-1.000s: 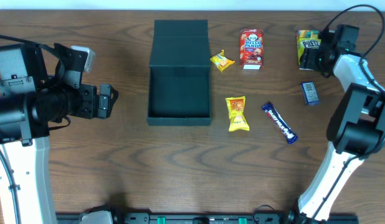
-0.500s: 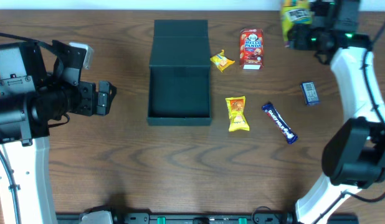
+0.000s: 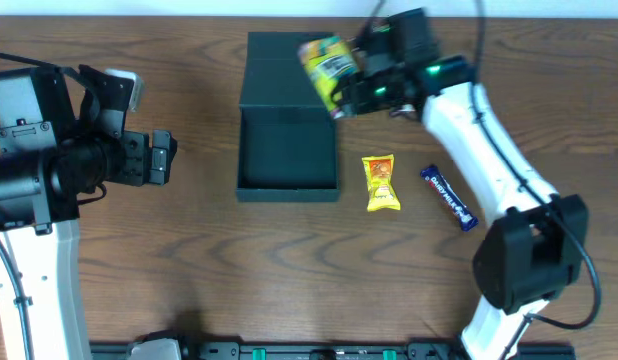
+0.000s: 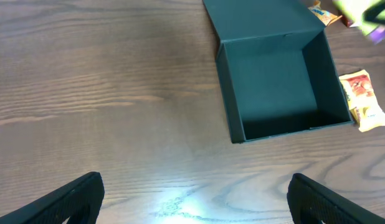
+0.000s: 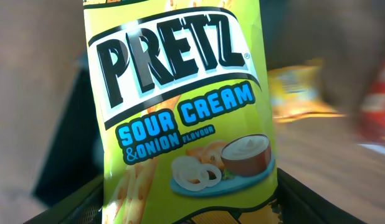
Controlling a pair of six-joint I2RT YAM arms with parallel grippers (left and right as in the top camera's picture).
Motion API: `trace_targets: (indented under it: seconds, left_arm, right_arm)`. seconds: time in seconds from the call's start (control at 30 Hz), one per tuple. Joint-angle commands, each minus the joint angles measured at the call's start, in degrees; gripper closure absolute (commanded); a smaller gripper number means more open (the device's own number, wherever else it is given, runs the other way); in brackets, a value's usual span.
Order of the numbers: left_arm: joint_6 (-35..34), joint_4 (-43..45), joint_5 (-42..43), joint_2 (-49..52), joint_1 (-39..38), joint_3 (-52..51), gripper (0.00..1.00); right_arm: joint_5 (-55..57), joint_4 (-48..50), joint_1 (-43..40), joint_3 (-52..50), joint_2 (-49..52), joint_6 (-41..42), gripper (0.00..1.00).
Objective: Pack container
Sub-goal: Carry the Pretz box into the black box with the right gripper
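The container (image 3: 287, 180) is a dark teal-black open box with its flap lid laid back, at the table's upper middle; it also shows in the left wrist view (image 4: 276, 81). My right gripper (image 3: 354, 85) is shut on a green Pretz sour cream and onion box (image 3: 329, 65), held in the air over the container's right rim and lid. The Pretz box (image 5: 180, 106) fills the right wrist view. My left gripper (image 3: 167, 158) is open and empty, left of the container, its fingers wide apart over bare wood (image 4: 192, 199).
A yellow snack packet (image 3: 380, 184) lies just right of the container, also in the left wrist view (image 4: 364, 99). A blue candy bar (image 3: 448, 198) lies further right. The right arm hides other snacks behind it.
My right gripper has carried the Pretz box from the far right back corner leftward to above the container's right edge. The left arm has barely moved.
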Motion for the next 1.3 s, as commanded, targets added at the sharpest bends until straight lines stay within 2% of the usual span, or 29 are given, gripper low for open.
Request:
trace_targets:
  seconds: [0.0, 0.37, 0.47, 0.63, 0.73, 0.87, 1.07, 1.27]
  left_arm:
    - [-0.24, 0.0, -0.39, -0.2, 0.13, 0.87, 0.05]
    - [-0.28, 0.0, -0.37, -0.2, 0.13, 0.87, 0.05]
    - [-0.48, 0.0, -0.31, -0.2, 0.13, 0.87, 0.05]
    - [-1.79, -0.04, -0.24, -0.2, 0.13, 0.87, 0.05]
    - [-1.97, -0.04, -0.24, -0.2, 0.13, 0.87, 0.05]
    - [-1.97, -0.02, -0.24, -0.2, 0.13, 0.87, 0.05]
    - [-1.99, -0.04, -0.22, -0.2, 0.13, 0.87, 0.05]
    - [-2.95, -0.17, -0.22, -0.2, 0.13, 0.87, 0.05]
  right_arm:
    - [1.51, -0.63, 4.57, 0.74, -1.01, 4.94, 0.34]
    - [14.6, -3.87, 17.33, 0.02, -0.92, 17.64, 0.41]
    - [17.42, -4.04, 19.91, -0.13, -0.5, 20.22, 0.45]
    - [22.99, -5.57, 22.71, -0.13, 1.81, 26.08, 0.45]
    - [22.97, -5.09, 22.88, -0.13, 3.85, 30.67, 0.51]
    - [22.84, -2.27, 22.88, -0.13, 6.67, 31.36, 0.55]
    - [22.27, 0.28, 23.15, -0.13, 9.42, 35.74, 0.55]
    - [17.05, 1.05, 23.65, -0.11, 10.19, 36.04, 0.58]
